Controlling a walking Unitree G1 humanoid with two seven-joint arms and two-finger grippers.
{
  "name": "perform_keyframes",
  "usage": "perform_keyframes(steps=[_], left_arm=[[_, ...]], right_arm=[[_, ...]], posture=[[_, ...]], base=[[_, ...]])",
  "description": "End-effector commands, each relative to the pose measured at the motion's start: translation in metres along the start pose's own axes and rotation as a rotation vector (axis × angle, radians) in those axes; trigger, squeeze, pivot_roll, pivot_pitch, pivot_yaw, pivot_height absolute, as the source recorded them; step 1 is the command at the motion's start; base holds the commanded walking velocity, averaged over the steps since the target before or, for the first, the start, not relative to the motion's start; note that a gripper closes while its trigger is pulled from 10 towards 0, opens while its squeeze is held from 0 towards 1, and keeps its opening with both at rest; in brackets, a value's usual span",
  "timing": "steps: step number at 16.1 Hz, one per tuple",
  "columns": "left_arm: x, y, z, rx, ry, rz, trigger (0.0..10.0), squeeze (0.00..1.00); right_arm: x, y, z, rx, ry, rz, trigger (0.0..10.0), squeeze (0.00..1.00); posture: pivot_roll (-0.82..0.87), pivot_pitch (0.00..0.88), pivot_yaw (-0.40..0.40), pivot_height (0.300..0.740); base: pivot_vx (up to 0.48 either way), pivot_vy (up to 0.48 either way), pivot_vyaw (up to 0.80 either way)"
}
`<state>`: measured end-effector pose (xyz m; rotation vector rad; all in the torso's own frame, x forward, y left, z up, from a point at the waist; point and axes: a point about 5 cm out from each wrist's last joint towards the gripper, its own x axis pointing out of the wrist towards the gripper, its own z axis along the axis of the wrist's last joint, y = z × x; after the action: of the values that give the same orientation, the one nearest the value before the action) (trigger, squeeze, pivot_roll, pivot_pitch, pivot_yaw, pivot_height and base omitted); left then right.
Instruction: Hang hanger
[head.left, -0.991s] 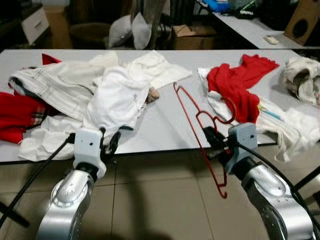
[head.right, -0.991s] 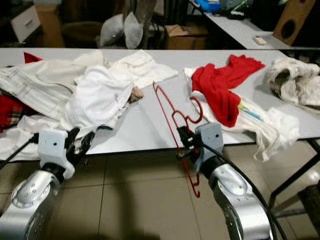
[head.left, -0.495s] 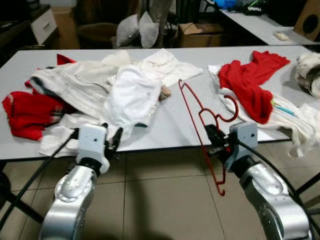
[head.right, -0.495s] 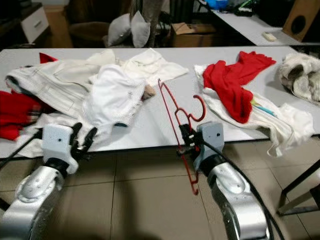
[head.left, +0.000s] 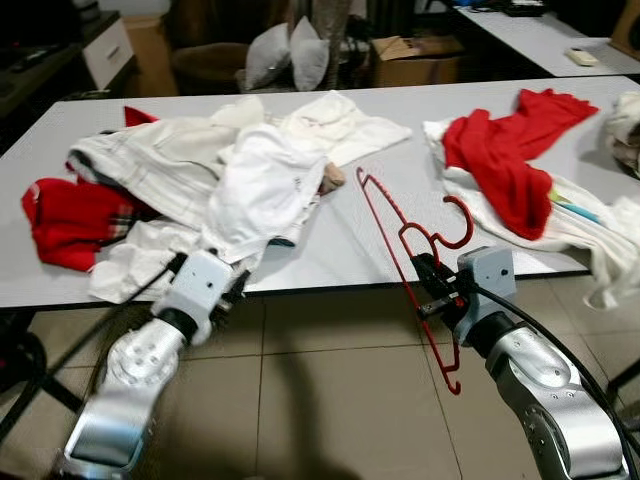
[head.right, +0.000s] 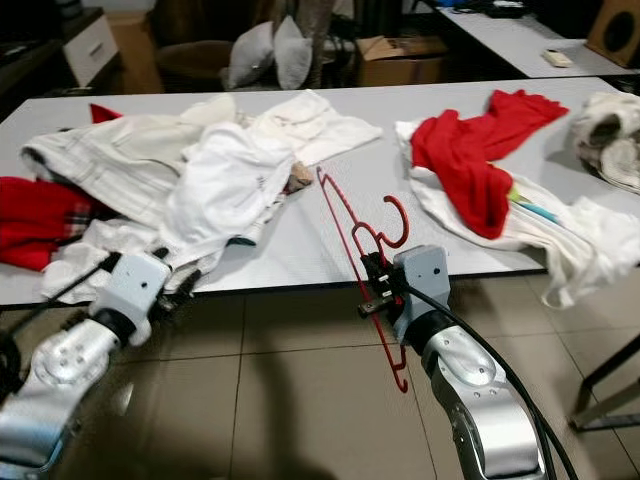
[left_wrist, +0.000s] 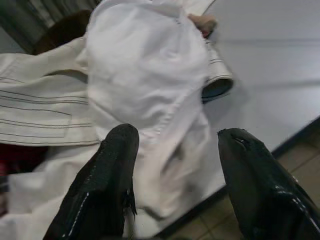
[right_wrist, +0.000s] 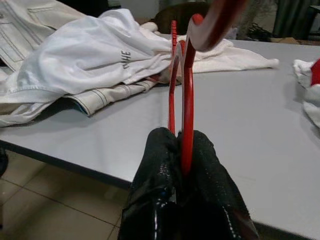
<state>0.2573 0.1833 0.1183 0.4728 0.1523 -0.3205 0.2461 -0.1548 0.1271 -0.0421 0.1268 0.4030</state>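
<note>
Room: tiled floor (head.left: 330, 400) under you, a long grey counter (head.left: 340, 245) ahead, cardboard boxes (head.left: 415, 60) and two grey cushions (head.left: 290, 55) behind it.
Counter: your landmark; its near edge runs just in front of both of your arms.
Red hanger (head.left: 405, 255): your right hand holds it by one side bar, tilted; its hook (head.left: 455, 225) and upper bar lean over the counter's near edge, its lower corner hangs past that edge above the floor.
Right hand (right_wrist: 182, 150): fingers pinched tight on the hanger's thin bar, just off the counter's near edge.
Left hand (left_wrist: 175, 165): fingers (left_wrist: 107, 180) spread wide with nothing between them, at the counter's near edge, pointing at the white garment.
White garment (head.left: 260, 185): heaped on the counter's left half, just short of its near edge.
Writing: you can see dark letters on the white garment in the right wrist view, perhaps "THE", too small to be sure.
Striped cream cloth (head.left: 140, 165): on the counter beneath and behind the white garment.
Red cloth (head.left: 70, 210): at the counter's far left end.
Red sweater (head.left: 505, 150): on the counter's right half, lying over white cloth (head.left: 590, 225).
</note>
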Motion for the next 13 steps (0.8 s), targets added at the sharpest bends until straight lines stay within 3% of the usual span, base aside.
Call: perform_keyframes(steps=[1,3,6,7,8,13], left_arm=[[0.005,-0.003,0.002,0.014,-0.02,-0.064,10.0,0.0],[0.013,-0.005,-0.003,0.066,-0.001,-0.116,10.0,0.0],[0.02,0.009,-0.012,0.15,0.044,-0.094,10.0,0.0],[0.021,0.012,-0.015,0.178,0.059,-0.094,4.7,0.0],[0.024,0.015,-0.02,0.201,0.072,-0.097,0.0,0.0],[0.038,0.023,-0.017,0.232,0.041,-0.086,0.0,0.0]], right_arm=[[0.004,0.001,0.004,-0.011,-0.014,0.013,10.0,0.0],[0.006,0.002,0.003,-0.008,-0.011,0.02,10.0,0.0],[0.007,0.008,0.002,0.002,-0.011,0.029,10.0,0.0],[0.008,0.009,0.001,0.004,-0.012,0.027,10.0,0.0],[0.009,0.012,0.001,0.009,-0.014,0.027,10.0,0.0],[0.011,0.017,-0.001,0.018,-0.02,0.035,10.0,0.0]], posture=[[-0.09,0.0,0.045,0.74],[-0.08,0.0,0.042,0.74],[-0.07,0.0,0.063,0.74],[-0.07,0.0,0.067,0.74],[-0.07,0.0,0.075,0.74],[-0.07,0.0,0.079,0.74]], base=[[0.0,0.0,0.0],[0.0,0.0,0.0],[0.0,0.0,0.0],[0.0,0.0,0.0],[0.0,0.0,0.0],[0.0,0.0,0.0]])
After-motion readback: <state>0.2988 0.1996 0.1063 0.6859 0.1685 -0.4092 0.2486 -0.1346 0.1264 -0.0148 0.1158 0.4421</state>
